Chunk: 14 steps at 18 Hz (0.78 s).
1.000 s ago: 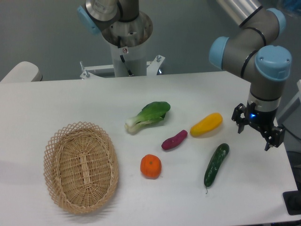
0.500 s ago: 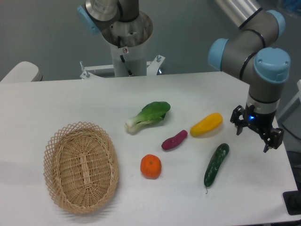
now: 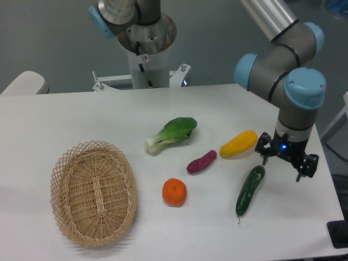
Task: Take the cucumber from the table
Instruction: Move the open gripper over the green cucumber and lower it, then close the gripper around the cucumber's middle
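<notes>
Cucumber (image 3: 250, 190): long, slim, dark green, glossy bumpy skin, thin stem tip at its lower end. It lies flat on the white table (image 3: 70, 119), right of centre, tilted so its upper end points up and to the right. Nothing touches it.

Gripper (image 3: 286, 163): above and to the right of the cucumber's upper end, near it but apart. Fingers spread wide, nothing between them. The left finger (image 3: 266, 157) stands just beyond the cucumber's top end; the right finger (image 3: 300, 173) is farther right, over bare table.

Neighbours: yellow squash (image 3: 238, 143) just above the cucumber, purple sweet potato (image 3: 201, 161) to the upper left, orange (image 3: 174, 192) farther left, bok choy (image 3: 171, 134) and wicker basket (image 3: 93, 192) well apart.
</notes>
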Available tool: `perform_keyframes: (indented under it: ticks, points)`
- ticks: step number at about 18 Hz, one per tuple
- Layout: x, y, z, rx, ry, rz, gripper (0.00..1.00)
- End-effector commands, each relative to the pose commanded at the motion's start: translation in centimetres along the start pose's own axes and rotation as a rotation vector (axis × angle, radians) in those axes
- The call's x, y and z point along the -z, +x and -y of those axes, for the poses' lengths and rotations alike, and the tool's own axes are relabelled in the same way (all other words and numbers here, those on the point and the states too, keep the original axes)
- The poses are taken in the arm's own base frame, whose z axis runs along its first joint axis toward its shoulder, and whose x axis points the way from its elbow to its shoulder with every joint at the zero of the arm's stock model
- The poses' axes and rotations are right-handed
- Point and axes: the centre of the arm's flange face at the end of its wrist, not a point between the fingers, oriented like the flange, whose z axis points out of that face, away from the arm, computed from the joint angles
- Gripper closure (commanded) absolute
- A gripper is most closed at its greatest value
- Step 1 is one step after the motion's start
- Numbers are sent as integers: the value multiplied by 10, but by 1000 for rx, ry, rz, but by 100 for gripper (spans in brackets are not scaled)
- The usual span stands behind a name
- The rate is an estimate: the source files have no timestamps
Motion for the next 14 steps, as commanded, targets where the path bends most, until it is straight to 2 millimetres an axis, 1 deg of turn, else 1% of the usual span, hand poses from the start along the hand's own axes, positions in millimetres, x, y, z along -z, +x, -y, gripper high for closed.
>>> perform_keyframes:
  ticks: [2, 3, 5, 6, 8, 9, 11, 12, 14]
  points:
    - [-11, 1, 7, 79, 8, 11, 0]
    - [-21, 2, 6, 115, 3, 1, 0]
    - [-35, 5, 7, 152, -7, -16, 0]
    - [-38, 7, 7, 151, -9, -23, 0]
    - [-52, 9, 5, 144, -15, -33, 0]
    - [-56, 9, 5, 143, -18, -37, 0]
    - [-56, 14, 2, 125, -39, -29, 0]
    - [-55, 20, 5, 105, -45, -32, 0]
    - [-64, 30, 5, 52, -60, -48, 0]
